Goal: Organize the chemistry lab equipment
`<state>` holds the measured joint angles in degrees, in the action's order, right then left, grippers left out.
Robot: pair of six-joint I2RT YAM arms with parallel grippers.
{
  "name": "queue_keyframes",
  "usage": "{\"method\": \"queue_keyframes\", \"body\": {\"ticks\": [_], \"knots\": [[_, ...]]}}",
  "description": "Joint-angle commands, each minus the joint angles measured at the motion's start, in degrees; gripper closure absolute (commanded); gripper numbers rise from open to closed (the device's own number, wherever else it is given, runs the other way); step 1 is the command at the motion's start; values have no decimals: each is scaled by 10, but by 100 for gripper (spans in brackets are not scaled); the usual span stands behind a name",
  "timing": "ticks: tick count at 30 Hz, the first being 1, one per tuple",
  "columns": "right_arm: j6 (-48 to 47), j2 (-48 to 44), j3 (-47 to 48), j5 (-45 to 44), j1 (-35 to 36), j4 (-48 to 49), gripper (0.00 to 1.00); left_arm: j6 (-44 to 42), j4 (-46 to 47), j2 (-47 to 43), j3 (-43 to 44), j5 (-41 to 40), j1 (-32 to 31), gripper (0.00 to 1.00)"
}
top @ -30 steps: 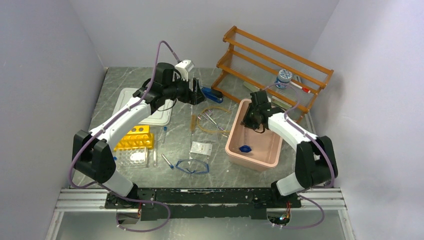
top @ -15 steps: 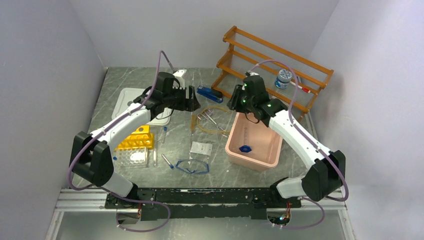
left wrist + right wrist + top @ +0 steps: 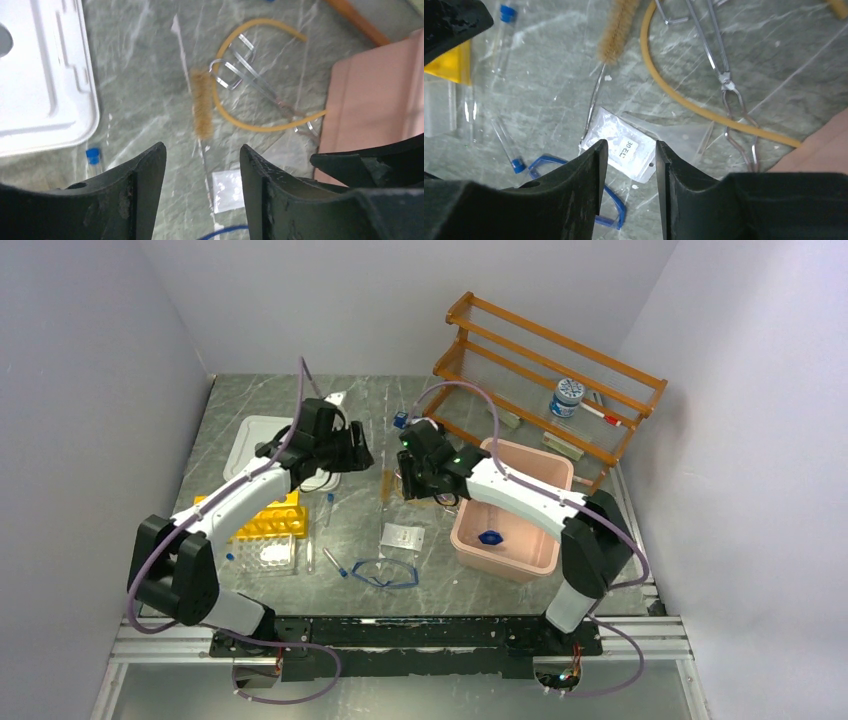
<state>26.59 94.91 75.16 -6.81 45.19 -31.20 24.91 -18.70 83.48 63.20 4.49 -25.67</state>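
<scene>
Chemistry lab equipment lies mostly unsorted on the grey marbled table (image 3: 470,585): coiled tan rubber tubing (image 3: 704,113), a white flat packet (image 3: 402,536), blue-framed clear goggles (image 3: 385,573) and small clear blue-capped tubes (image 3: 334,562) are scattered between the yellow tube rack (image 3: 270,520) and the pink plastic bin (image 3: 505,568), where only a clear measuring cylinder with a blue base (image 3: 490,537) rests. The right gripper (image 3: 628,145) hangs above the packet, its jaws moderately parted and holding nothing. The left gripper (image 3: 202,150), jaws wider and likewise bare, hovers near the tubing. By this look, the sorting has barely begun.
</scene>
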Motion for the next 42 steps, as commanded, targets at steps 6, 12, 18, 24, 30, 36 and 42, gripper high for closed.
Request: {"method": "queue_keyframes", "body": {"ticks": [6, 12, 18, 24, 30, 36, 42], "knots": [[99, -3, -18, -26, 15, 51, 62, 26, 45, 55, -81, 85, -17, 53], [101, -34, -34, -49, 14, 75, 62, -1, 27, 132, -51, 67, -44, 58], [98, -59, -54, -66, 10, 97, 62, -2, 37, 182, -36, 60, -61, 61], [100, -80, -74, -74, 0, 110, 62, -7, 10, 227, -4, 22, -80, 71], [102, -99, -91, -66, -13, 123, 63, -15, 4, 229, 7, -16, -86, 95], [81, -118, -109, -8, -20, 164, 62, -33, -17, 169, 38, -44, -84, 95], [76, -138, -141, 83, -22, 225, 50, 15, -16, 79, 82, -44, -78, 95]]}}
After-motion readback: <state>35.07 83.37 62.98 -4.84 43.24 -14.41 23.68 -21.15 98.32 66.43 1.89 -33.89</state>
